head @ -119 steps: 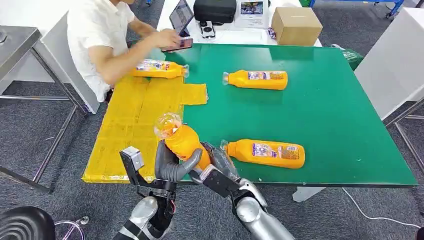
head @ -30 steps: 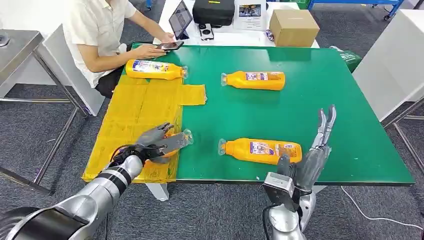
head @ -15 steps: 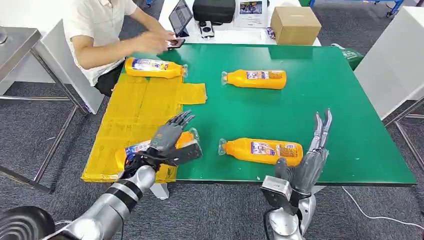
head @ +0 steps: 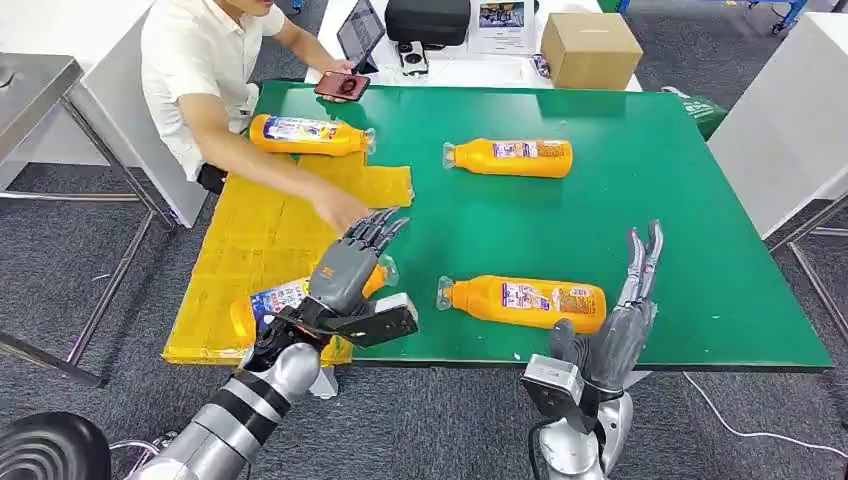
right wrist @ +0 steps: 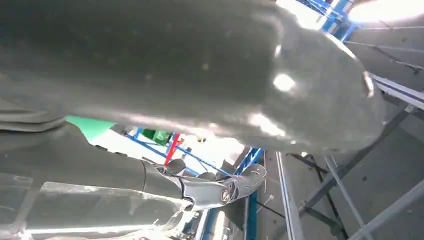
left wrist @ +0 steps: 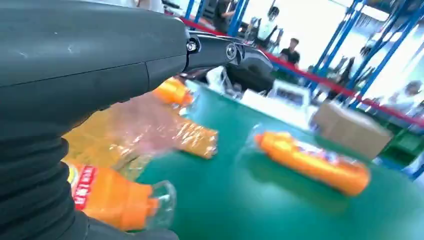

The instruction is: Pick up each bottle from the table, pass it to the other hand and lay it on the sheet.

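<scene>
An orange bottle [head: 268, 302] lies on the yellow sheet [head: 250, 230] near the table's front edge, its clear neck toward the green top; the left wrist view shows this bottle [left wrist: 110, 197] close below the hand. My left hand [head: 350, 275] hovers over it with fingers spread, holding nothing. Another bottle [head: 525, 300] lies on the green table [head: 650, 200] near the front. Just right of it my right hand [head: 625, 315] stands with fingers straight up, empty. One more bottle [head: 510, 158] lies at the back, and a further one [head: 305, 135] rests on the sheet's far end.
A seated person reaches a hand [head: 345, 212] over the sheet, close to my left fingers. A phone [head: 340, 85] is in the person's other hand. On the white table behind stand a cardboard box [head: 590, 50], a tablet [head: 362, 32] and a black case [head: 428, 20].
My left hand has let go of the bottle on the sheet and opened with fingers spread. The person's hand has come over the sheet toward it. My right hand has risen, moved aside and opened.
</scene>
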`<state>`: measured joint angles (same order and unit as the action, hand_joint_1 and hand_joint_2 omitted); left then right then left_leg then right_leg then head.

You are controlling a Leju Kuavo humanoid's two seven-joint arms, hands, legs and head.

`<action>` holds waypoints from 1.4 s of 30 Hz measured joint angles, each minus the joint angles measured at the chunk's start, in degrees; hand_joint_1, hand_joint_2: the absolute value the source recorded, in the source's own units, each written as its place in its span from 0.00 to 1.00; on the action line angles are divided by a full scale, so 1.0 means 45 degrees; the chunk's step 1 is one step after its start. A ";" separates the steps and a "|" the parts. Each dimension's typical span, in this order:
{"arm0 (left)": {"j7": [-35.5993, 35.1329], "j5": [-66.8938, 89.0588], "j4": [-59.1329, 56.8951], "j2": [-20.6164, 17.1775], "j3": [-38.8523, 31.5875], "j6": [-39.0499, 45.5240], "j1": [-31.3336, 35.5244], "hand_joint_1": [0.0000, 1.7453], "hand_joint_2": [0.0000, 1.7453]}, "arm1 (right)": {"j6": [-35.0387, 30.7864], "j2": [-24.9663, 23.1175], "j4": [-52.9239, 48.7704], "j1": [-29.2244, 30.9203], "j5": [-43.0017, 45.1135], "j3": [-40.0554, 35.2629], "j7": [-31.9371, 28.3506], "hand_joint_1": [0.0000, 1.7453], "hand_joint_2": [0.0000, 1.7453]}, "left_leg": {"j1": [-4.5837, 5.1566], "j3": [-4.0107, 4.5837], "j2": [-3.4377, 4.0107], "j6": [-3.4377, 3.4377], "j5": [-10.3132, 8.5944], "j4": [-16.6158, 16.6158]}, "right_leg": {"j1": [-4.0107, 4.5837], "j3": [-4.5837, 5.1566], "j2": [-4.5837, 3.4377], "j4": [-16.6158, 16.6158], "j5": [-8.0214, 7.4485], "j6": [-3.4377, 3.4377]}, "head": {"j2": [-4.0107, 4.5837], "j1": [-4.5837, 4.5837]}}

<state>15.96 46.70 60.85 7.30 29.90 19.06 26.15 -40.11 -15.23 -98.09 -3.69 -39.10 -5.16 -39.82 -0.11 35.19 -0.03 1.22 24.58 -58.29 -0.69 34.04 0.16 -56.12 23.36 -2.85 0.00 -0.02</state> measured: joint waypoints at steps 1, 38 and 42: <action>0.0332 -0.0615 0.0361 0.0000 0.0000 0.0144 -0.0207 0.00 1.00 | 0.0000 0.0000 -0.0005 -0.0019 0.0000 0.0000 0.0000 0.00 1.00 | 0.0000 0.0002 0.0000 0.0000 0.0000 0.0000 | -0.0001 0.0002 0.0000 0.0000 0.0000 0.0000 | 0.0000 0.0005; 0.3156 -1.4371 0.5730 0.0923 0.0709 -0.0122 -0.4894 0.00 1.00 | -0.0010 0.3347 0.6728 0.1662 -0.3730 0.1782 0.1559 0.00 1.00 | 0.0020 0.0016 -0.0034 0.0018 0.0018 -0.0003 | -0.0023 -0.0001 0.0019 0.0011 0.0030 -0.0041 | 0.0000 0.0005; 0.3156 -1.4540 0.5629 0.0937 0.0821 -0.0122 -0.4788 0.00 1.00 | -0.0005 0.3662 0.7755 0.2241 -0.3580 0.1104 0.1850 0.00 1.00 | 0.0019 0.0016 -0.0033 0.0018 0.0018 -0.0003 | -0.0021 0.0001 0.0016 0.0009 0.0029 -0.0041 | 0.0000 0.0005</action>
<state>30.16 -18.73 86.18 11.52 33.59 18.51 4.60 -40.13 1.24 -63.20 6.39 -55.21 -0.19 -31.50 -0.02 35.27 -0.18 1.30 24.65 -58.31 -0.79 34.04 0.23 -56.08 23.48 -3.04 0.00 0.00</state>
